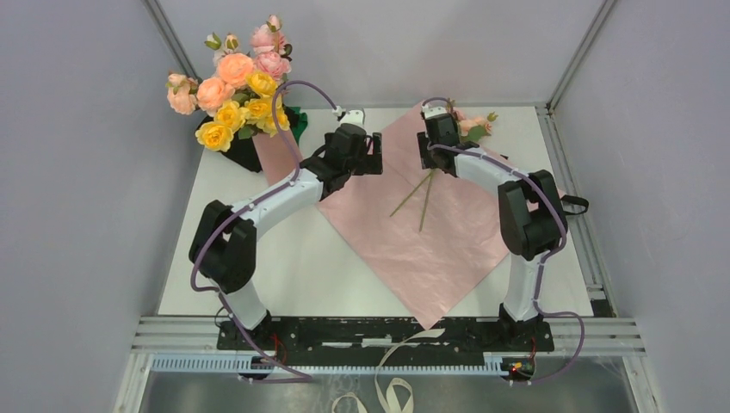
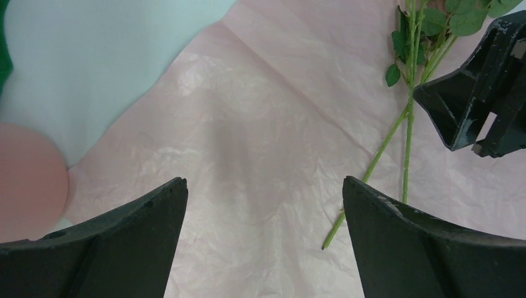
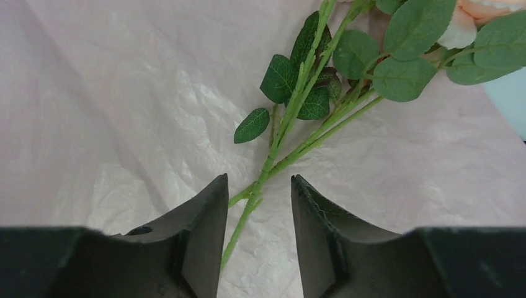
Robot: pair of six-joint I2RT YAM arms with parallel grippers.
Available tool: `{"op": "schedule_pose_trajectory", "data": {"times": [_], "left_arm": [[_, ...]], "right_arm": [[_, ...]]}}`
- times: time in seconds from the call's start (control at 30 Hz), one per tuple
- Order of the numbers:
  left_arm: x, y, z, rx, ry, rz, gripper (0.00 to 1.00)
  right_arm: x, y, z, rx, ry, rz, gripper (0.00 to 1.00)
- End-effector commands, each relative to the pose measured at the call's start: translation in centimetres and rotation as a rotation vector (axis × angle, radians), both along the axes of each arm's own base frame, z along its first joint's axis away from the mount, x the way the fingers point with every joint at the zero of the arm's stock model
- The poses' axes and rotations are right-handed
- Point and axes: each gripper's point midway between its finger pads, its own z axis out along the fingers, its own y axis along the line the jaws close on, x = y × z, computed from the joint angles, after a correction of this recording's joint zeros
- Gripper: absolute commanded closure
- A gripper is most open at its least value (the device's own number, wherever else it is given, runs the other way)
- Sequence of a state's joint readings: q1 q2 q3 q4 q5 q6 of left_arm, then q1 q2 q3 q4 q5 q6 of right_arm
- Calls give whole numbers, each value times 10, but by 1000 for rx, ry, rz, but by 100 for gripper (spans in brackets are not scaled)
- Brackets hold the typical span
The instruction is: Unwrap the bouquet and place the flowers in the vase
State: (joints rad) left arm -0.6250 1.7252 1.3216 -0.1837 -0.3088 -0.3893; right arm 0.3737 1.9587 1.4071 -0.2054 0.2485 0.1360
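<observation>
The wrapping paper [image 1: 413, 237] lies unwrapped and flat, pink side up. Two flowers [image 1: 424, 196] lie on it, their leafy green stems [image 3: 291, 112] crossing and a peach bloom [image 1: 473, 127] at the far end. My right gripper [image 3: 259, 181] straddles the stems with a narrow gap, one stem close to its left finger but not pinched. My left gripper [image 2: 265, 186] hovers wide open over bare paper [image 2: 260, 112], holding nothing. The salmon vase [image 2: 28, 183] shows blurred at the left edge of the left wrist view. A big bunch of peach and yellow flowers [image 1: 231, 90] stands upright at the far left.
A black cloth lump [image 1: 244, 153] and green fabric [image 1: 297, 120] sit at the foot of the upright bunch. The right gripper [image 2: 470, 148] shows in the left wrist view beside the stems [image 2: 406, 124]. Cream ribbon [image 1: 392, 391] hangs off the front rail. Grey walls enclose the table.
</observation>
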Motion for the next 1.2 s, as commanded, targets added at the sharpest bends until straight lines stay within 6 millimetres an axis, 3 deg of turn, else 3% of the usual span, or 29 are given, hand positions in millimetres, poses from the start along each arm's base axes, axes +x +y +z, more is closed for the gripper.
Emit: {"op": "schedule_pose_trajectory", "data": {"times": [0.0, 0.33, 0.53, 0.63, 0.7, 0.8, 0.97, 1.17], "left_arm": [[-1, -6, 6, -47, -11, 3, 0], [-1, -8, 1, -49, 0, 3, 0], [-1, -6, -2, -40, 2, 10, 0], [-1, -5, -3, -37, 2, 10, 0], [0, -6, -3, -34, 1, 10, 0], [1, -6, -3, -30, 1, 9, 0], [3, -8, -4, -29, 5, 6, 0], [5, -11, -7, -30, 9, -3, 0]], "right_arm": [[6, 3, -7, 25, 22, -8, 54], [-12, -3, -46, 11, 101, -4, 54], [-14, -4, -59, 5, 127, -3, 58], [-16, -5, -66, 1, 142, -3, 66], [-17, -6, -68, 4, 144, -5, 81], [-17, -5, -65, 10, 138, -1, 99], [-18, -5, -46, 22, 99, 2, 100], [-22, -7, -3, 50, 17, 17, 100]]}}
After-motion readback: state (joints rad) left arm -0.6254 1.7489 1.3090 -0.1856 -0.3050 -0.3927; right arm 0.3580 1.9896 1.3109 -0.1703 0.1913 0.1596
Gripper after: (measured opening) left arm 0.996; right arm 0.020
